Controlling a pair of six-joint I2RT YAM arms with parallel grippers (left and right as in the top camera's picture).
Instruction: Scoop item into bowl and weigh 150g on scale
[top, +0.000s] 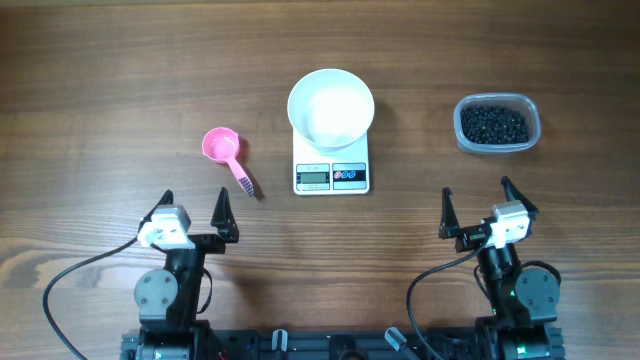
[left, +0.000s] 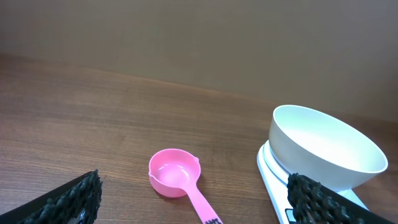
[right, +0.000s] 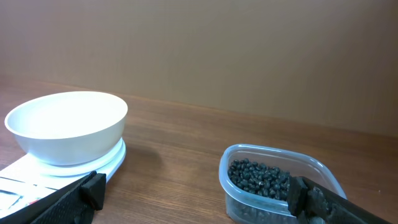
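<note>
A white bowl (top: 331, 108) (left: 326, 146) (right: 66, 126) stands empty on the white scale (top: 332, 172) (left: 269, 180) (right: 25, 171) at the table's centre. The item, many small black beads (top: 493, 124) (right: 258, 178), fills a clear plastic tub (top: 497, 124) (right: 236, 193) at the right. A pink scoop (top: 224, 149) (left: 175, 176) lies left of the scale, handle toward me. My left gripper (top: 194, 208) (left: 193, 194) is open near the front edge, short of the scoop, nothing between its fingers. My right gripper (top: 478, 204) (right: 196, 191) is open at the front right, empty, short of the tub.
Dark wood table (top: 100, 90) all round. Black cables (top: 80, 270) run from both arm bases at the front edge. A plain brown wall (left: 186, 37) rises behind the table's far edge.
</note>
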